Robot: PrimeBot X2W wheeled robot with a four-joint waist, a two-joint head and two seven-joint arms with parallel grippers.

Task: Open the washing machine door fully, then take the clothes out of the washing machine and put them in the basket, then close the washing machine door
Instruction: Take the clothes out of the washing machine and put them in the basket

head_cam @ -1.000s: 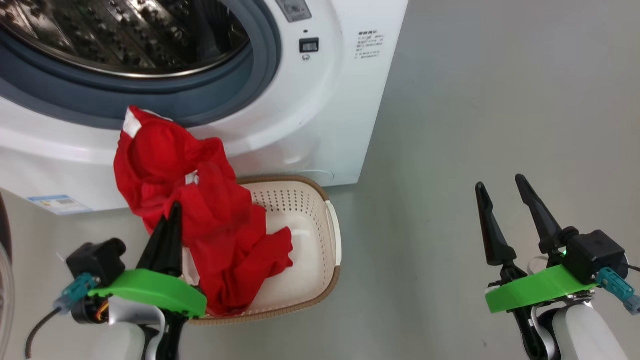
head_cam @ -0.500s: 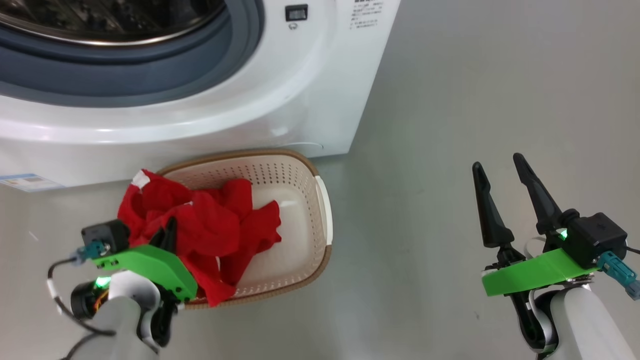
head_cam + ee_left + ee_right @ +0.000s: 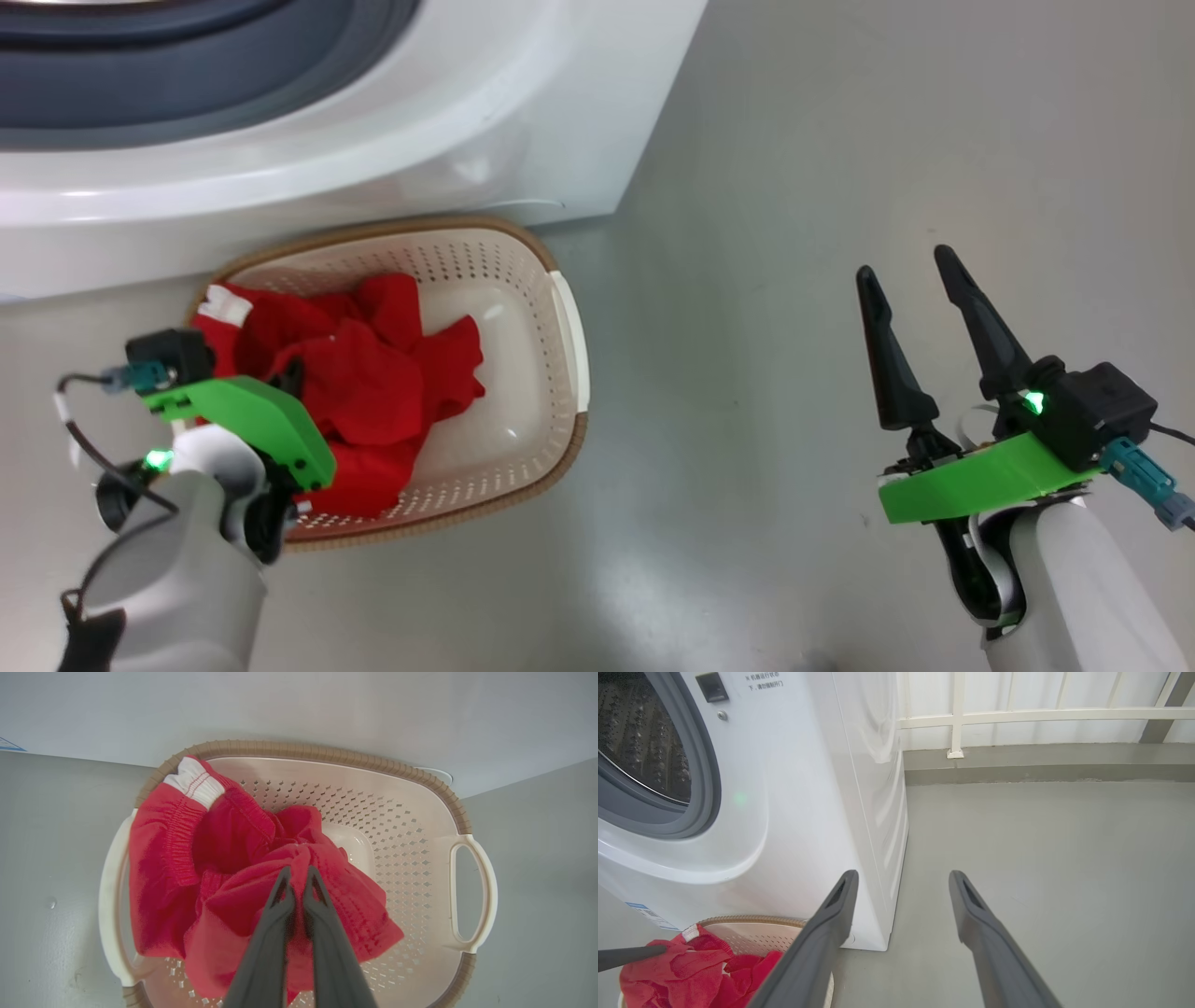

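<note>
The red clothes (image 3: 364, 373) lie bunched in the left half of the cream basket (image 3: 569, 327), which stands on the floor against the white washing machine (image 3: 373, 159). My left gripper (image 3: 288, 378) is low over the basket and shut on a fold of the clothes (image 3: 224, 858); in the left wrist view its gripper (image 3: 296, 873) pinches the fabric above the basket (image 3: 467, 896). My right gripper (image 3: 904, 261) hangs open and empty over bare floor to the right. The washing machine door is out of view.
In the right wrist view the right gripper (image 3: 902, 875) points past the washing machine (image 3: 808, 788) corner, whose drum opening (image 3: 640, 742) stands uncovered. A white railing (image 3: 957, 718) and low kerb bound the grey floor (image 3: 1041, 858) behind.
The head camera has tilted down. My left gripper has lowered the red clothes from in front of the machine's opening into the basket. The right gripper has moved down a little, still open.
</note>
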